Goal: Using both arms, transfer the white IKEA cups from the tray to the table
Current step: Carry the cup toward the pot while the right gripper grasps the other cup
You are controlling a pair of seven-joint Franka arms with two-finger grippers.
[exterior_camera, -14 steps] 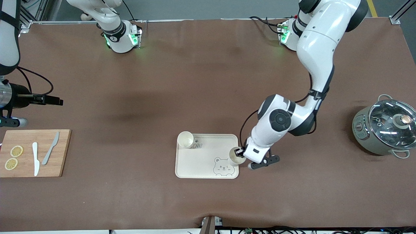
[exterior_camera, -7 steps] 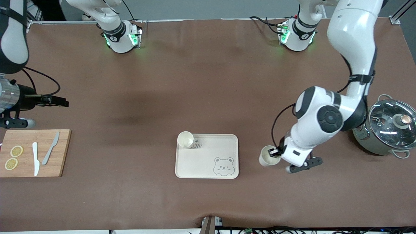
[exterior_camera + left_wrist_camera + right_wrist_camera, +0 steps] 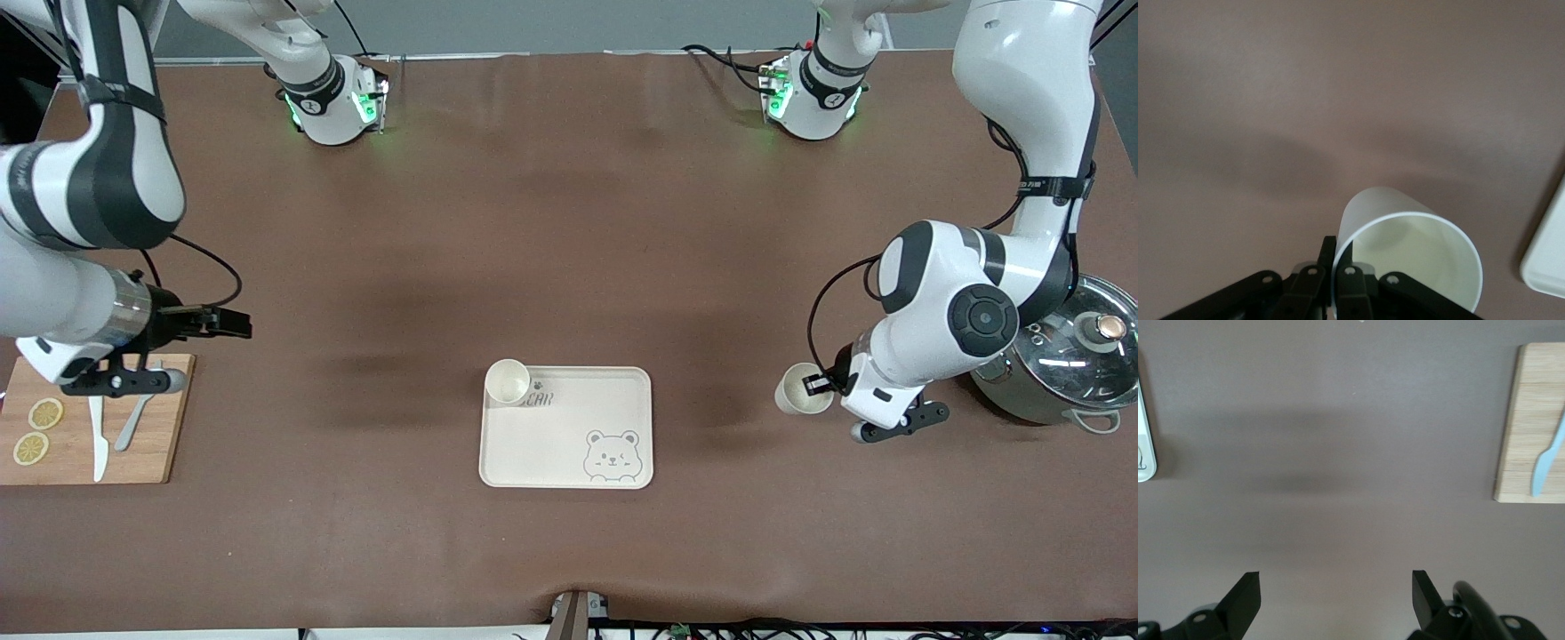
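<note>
My left gripper (image 3: 822,384) is shut on the rim of one white IKEA cup (image 3: 797,400), one finger inside and one outside. It holds the cup over bare table between the bear-print tray (image 3: 551,449) and the pot. In the left wrist view the cup (image 3: 1405,243) fills the space by my left gripper (image 3: 1336,267). The second cup (image 3: 508,382) stands upright on the tray's corner that is farther from the front camera, toward the right arm's end. My right gripper (image 3: 227,323) is open and empty over bare table by the cutting board; the right wrist view (image 3: 1336,593) shows its jaws wide apart.
A grey pot with a glass lid (image 3: 1058,356) stands close beside the left arm's elbow. A wooden cutting board (image 3: 164,418) at the right arm's end carries lemon slices (image 3: 44,413) and two knives; it also shows in the right wrist view (image 3: 1531,420).
My left gripper carried the cup off the tray and toward the left arm's end of the table, near the pot. My right arm swung in, its gripper moving toward the middle.
</note>
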